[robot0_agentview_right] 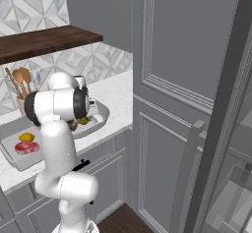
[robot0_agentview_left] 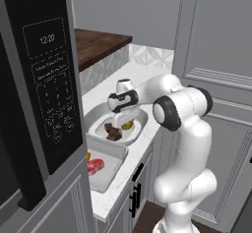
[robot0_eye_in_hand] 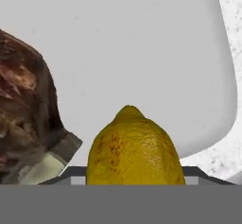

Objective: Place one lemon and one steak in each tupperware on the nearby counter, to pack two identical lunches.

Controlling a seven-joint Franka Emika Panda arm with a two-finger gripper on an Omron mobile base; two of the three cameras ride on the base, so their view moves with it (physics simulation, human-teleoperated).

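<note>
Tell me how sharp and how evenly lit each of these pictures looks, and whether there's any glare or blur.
Left base view: soft, low detail, flat even light, no glare on the microwave. Right base view: equally soft, with the tray and its contents small and coarse. Hand view: the lemon up close is fairly crisp, the dark steak beside it smeary, and the tub floor plain white with only faint shading.

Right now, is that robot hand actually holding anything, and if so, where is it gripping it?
Yes. The gripper is shut on the dull yellow lemon, squeezing its sides, low inside the deep tub beside the dark steak.
</note>
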